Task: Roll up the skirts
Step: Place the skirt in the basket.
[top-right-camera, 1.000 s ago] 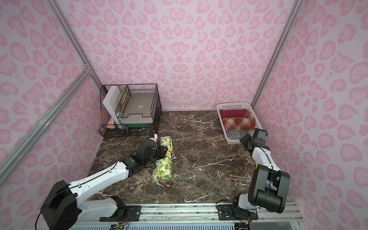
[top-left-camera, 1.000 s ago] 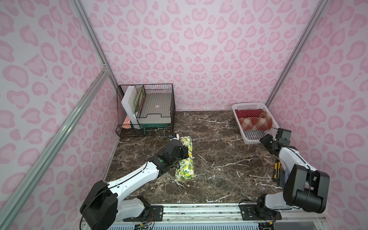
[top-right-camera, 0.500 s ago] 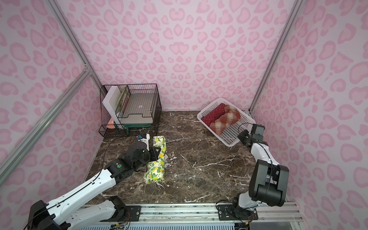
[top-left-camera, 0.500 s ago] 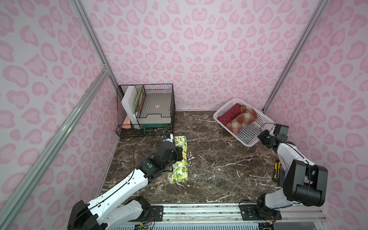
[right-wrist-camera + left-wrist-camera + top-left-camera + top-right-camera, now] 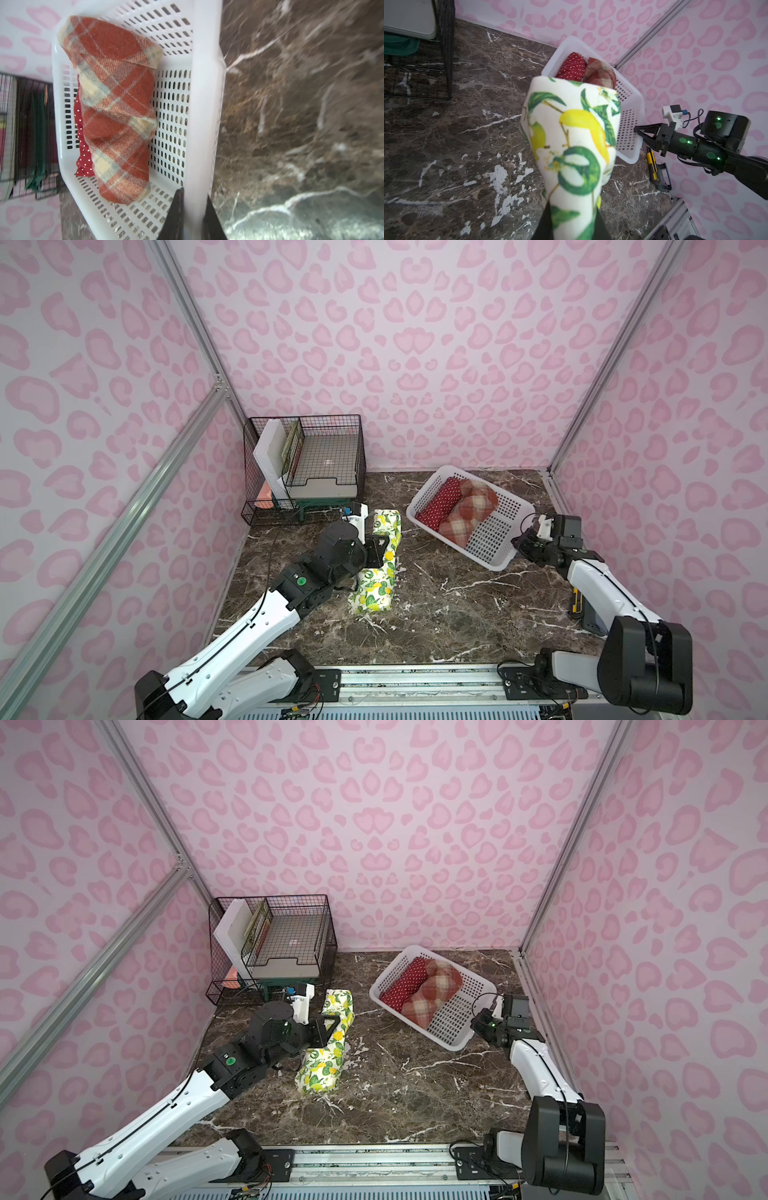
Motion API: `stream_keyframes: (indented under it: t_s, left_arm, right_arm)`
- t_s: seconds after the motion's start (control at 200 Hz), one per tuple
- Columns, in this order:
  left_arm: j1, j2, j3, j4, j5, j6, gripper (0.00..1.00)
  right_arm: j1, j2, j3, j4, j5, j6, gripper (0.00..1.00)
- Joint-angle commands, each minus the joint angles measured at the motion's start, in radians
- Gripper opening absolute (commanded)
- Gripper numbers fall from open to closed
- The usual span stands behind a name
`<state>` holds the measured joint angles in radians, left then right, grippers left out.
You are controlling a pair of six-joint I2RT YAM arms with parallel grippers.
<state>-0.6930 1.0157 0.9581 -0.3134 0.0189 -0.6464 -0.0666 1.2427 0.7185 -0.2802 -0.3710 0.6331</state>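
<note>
On the dark brown marble-patterned tabletop, the left gripper is pinched narrowly around the cream cloth skirt printed with yellow lemons and green leaves. The skirt is rolled into a soft, slightly bent tube. In the left wrist view its black fingers press in from both sides of the roll, and the printed fabric bulges out beyond them. Both top views show the grip about midway along the tube. The frames do not show whether the roll's near end rests on the table.

The right gripper is closed tight on the rim of the white perforated plastic basket, with one dark finger inside the wall and one outside. The basket is rectangular with slotted walls and floor and smooth rounded edges. It sits skewed near the back right corner.

Two more rolls lie side by side inside it, touching. One is the smooth red skirt with small white polka dots. The other is the thicker, woolly rust-red and beige plaid skirt, whose coarse twill weave is visible in the right wrist view.
</note>
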Motion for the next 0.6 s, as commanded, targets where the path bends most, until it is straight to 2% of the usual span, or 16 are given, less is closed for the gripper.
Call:
stream_keyframes:
  t_s: [0.0,0.21,0.29,0.39,0.595]
  left_arm:
    - [-0.021,0.038,0.047,0.017,0.095,0.064,0.00]
    - [-0.094,0.175,0.149,0.050,0.127,0.105,0.00]
    - [-0.110,0.258,0.201,0.081,0.159,0.098,0.00]
    - [-0.136,0.374,0.252,0.162,0.147,0.055,0.00]
    - [-0.200,0.617,0.373,0.253,0.016,-0.027,0.00]
  right_arm:
    - [0.034,-0.040,-0.021,-0.217,-0.013,-0.116,0.00]
    - [0.133,-0.092,-0.056,-0.282,-0.059,-0.157,0.00]
    - [0.177,-0.056,-0.056,-0.284,-0.076,-0.180,0.00]
    - [0.221,-0.026,-0.064,-0.256,-0.064,-0.171,0.00]
    - [0.222,-0.055,-0.083,-0.186,-0.038,-0.108,0.00]
